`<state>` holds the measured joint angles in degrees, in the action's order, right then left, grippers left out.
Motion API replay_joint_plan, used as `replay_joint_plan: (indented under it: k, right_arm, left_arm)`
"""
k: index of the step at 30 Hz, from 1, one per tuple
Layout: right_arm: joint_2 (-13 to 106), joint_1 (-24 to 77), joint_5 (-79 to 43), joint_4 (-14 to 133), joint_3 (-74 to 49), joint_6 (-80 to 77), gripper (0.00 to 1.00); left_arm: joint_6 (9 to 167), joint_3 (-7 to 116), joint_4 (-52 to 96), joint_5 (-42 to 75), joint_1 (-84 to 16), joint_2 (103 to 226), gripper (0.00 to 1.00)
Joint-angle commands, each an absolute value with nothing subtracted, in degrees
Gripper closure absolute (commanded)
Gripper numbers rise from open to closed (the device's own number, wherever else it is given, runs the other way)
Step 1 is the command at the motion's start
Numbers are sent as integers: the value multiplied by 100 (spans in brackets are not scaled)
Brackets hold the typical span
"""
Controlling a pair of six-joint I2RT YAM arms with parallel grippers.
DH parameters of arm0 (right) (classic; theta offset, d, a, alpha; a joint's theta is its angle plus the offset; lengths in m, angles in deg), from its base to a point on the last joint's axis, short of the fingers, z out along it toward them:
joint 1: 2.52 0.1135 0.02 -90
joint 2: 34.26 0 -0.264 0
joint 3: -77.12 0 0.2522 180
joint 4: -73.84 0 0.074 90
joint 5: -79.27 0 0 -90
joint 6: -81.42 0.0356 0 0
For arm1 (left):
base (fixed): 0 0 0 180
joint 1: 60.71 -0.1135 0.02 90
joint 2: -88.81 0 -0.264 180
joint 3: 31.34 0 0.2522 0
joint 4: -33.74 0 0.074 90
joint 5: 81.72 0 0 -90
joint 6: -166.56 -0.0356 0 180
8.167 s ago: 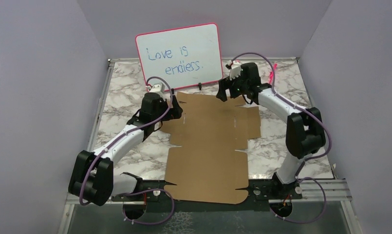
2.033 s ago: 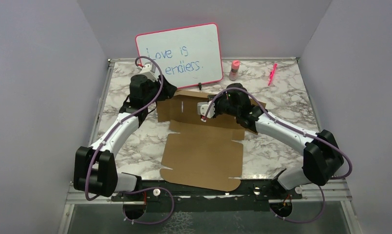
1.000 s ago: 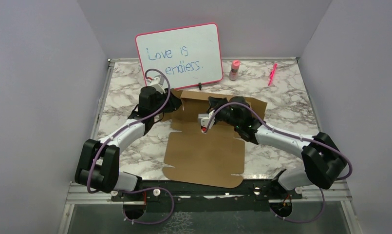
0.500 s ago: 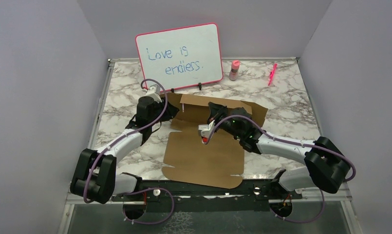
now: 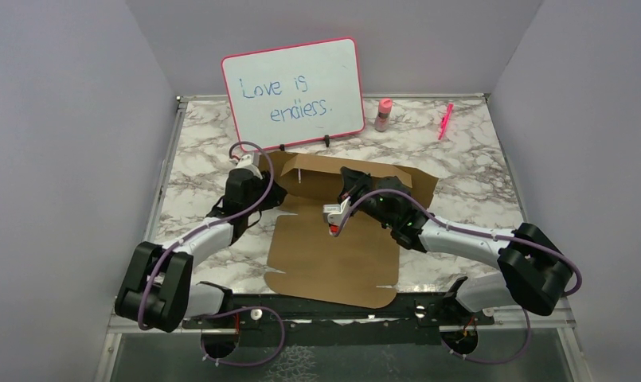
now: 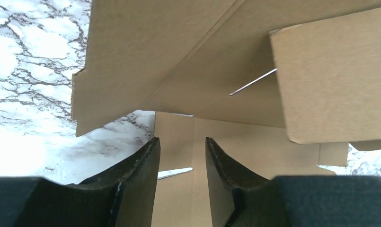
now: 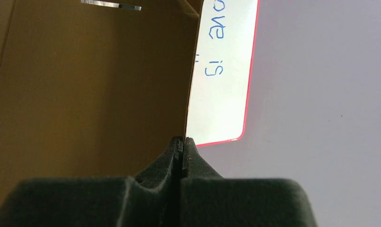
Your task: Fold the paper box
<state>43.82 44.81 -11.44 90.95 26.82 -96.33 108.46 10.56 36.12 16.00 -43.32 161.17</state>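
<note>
My left gripper had just loosened, its jaws part open and empty, backing off the box's raised far flap. My right gripper, pinched shut, held that flap's edge. The box lay mid-table, reaching the near edge. The fold seemed able to stand.

Pink-framed whiteboard, pink bottle and pink pen along marble table far edge.

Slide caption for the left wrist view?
Left tool open and empty, facing raised flaps of the paper box; marble table at left.

Robot lab booth (plain walls, marble tabletop)
</note>
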Motion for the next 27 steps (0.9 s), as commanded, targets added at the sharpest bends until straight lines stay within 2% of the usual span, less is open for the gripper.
replay_joint_plan:
  k: [1,15,27]
  right_arm:
    - [4390,4543,-984,9175,2748,-9682,99]
    - [4430,4554,-972,9172,2717,-9666,99]
    - [4434,4557,-892,9170,2716,-9665,99]
  left_arm:
    - [10781,967,3725,1468,-4289,16371,57]
    - [10994,1176,4055,1848,-3908,17147,55]
    - [10829,1203,4078,1260,-3259,16212,59]
